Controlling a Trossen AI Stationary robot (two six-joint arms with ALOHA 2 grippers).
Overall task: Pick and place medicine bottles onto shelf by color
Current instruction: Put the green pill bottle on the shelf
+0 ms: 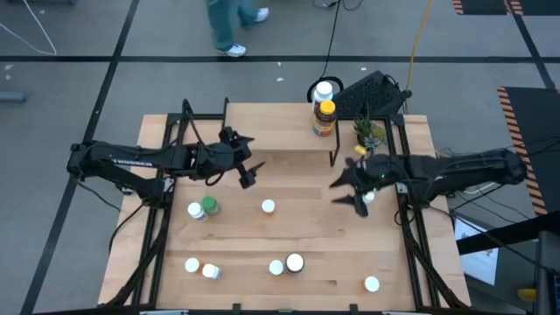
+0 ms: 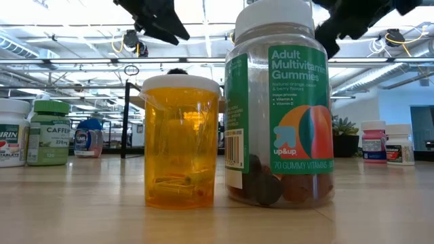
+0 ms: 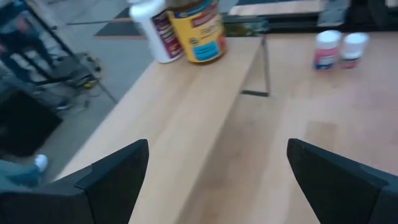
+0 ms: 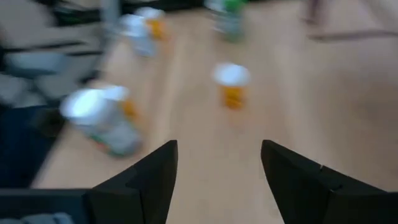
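Low light-wood shelf: two bottles, white and orange yellow-capped, at its right end; others remained on surface. Left gripper: jaws wide open, right gripper: jaws partly open, both empty.

Smooth pale wood tabletop, glossy translucent orange plastic bottle (white matt cap), paper-labelled gummies jar

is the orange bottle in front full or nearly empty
Nearly empty. In the low view the clear orange bottle lets light through most of its height, and only a few small pieces lie at its bottom. It stands upright, its white cap on.
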